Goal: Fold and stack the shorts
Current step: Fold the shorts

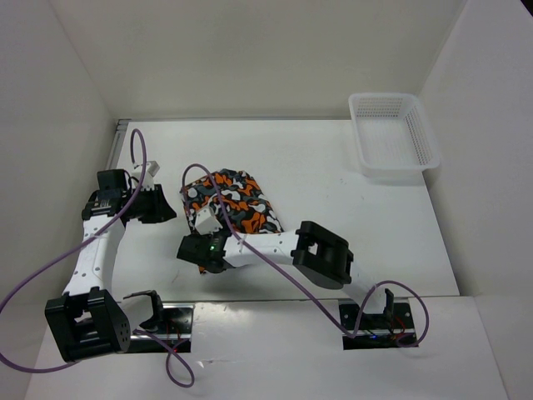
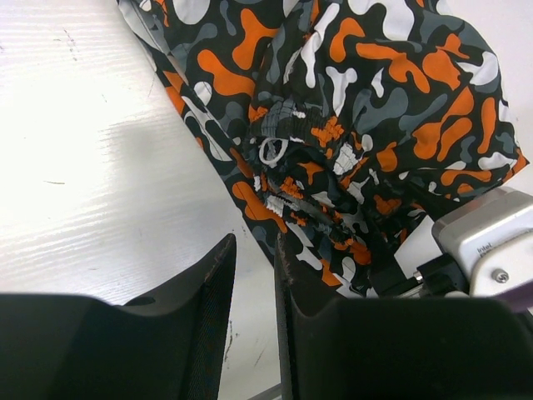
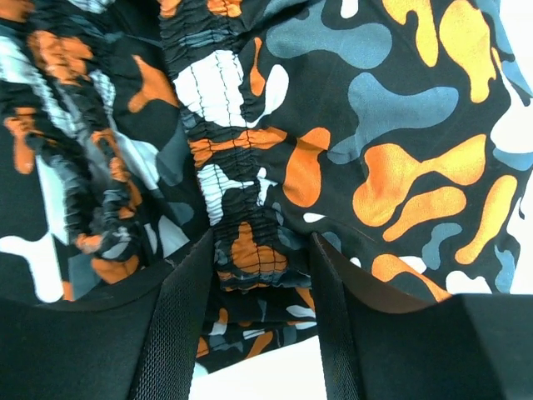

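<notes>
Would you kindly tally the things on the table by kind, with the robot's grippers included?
shorts: 1
basket: 1
grippers: 2 (left gripper, right gripper)
Total: 4

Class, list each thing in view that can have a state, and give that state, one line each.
shorts: lying mostly flat with the waistband rumpled, not neatly folded
basket: upright, empty
left gripper: narrowly open, holding nothing
right gripper: astride the waistband of the shorts, grip unclear
</notes>
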Controlling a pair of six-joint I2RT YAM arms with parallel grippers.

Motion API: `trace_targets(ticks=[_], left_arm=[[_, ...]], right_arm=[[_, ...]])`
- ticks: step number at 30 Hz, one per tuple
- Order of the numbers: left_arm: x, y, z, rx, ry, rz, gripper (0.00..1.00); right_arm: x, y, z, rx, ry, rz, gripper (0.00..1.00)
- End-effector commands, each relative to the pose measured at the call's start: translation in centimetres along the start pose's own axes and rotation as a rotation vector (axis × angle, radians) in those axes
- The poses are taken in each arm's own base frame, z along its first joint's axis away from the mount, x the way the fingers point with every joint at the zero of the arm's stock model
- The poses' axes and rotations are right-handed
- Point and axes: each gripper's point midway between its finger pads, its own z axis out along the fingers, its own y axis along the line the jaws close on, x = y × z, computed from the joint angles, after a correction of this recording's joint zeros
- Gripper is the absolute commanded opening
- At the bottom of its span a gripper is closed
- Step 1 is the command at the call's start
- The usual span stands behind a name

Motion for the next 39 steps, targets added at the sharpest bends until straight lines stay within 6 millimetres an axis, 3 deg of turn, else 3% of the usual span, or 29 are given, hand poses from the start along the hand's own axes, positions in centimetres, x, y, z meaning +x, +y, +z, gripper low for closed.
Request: trace_targets(ticks=[1, 7, 11, 15, 17, 24, 26, 27, 30, 39], left_arm=[[-0.4, -0.4, -0.2, 0.024, -0.027, 0.014, 0.33], [-0.1, -0.5, -0.1, 0.034, -0.02, 0.009, 0.33], [-0.1, -0.5, -0.1, 0.034, -0.02, 0.009, 0.33], [-0.1, -0.5, -0.1, 0.034, -0.02, 0.009, 0.33], [-0.1, -0.5, -0.1, 0.034, -0.02, 0.009, 0.33], [-0.2, -0.4, 0.1, 0.034, -0.028, 0.014, 0.33], [0.0, -0.3, 0.3, 0.033, -0.032, 0.017, 0.33], [1.0, 0.2, 0.9, 0.024, -0.008, 0.002, 0.33], [2.2, 0.6, 2.2, 0.046, 0.011, -0.012, 0.33], [1.2, 0.8, 1.1, -0.005, -0.013, 0.006, 0.33]], right_arm=[[0.4, -1.1, 0.7, 0.066, -0.012, 0.013, 0.54], [0.9, -1.7, 1.2, 0.086, -0.004, 0.024, 0.41], [0.9, -1.7, 1.2, 0.086, -0.004, 0.025, 0.26], [-1.1, -2.2, -0.2, 0.063, -0.038, 0.07, 0.05], [-3.3, -2.8, -2.0, 0.027, -0.072, 0.108, 0.01], [-11.6, -4.0, -8.0, -0.129, -0.207, 0.224, 0.0], [-12.6, -4.0, -8.7, -0.153, -0.222, 0.224, 0.0], [-13.3, -3.8, -9.3, -0.178, -0.23, 0.239, 0.0], [-14.3, -3.0, -9.9, -0.226, -0.24, 0.239, 0.0], [-13.9, 1.6, -9.0, -0.367, -0.198, 0.258, 0.0]])
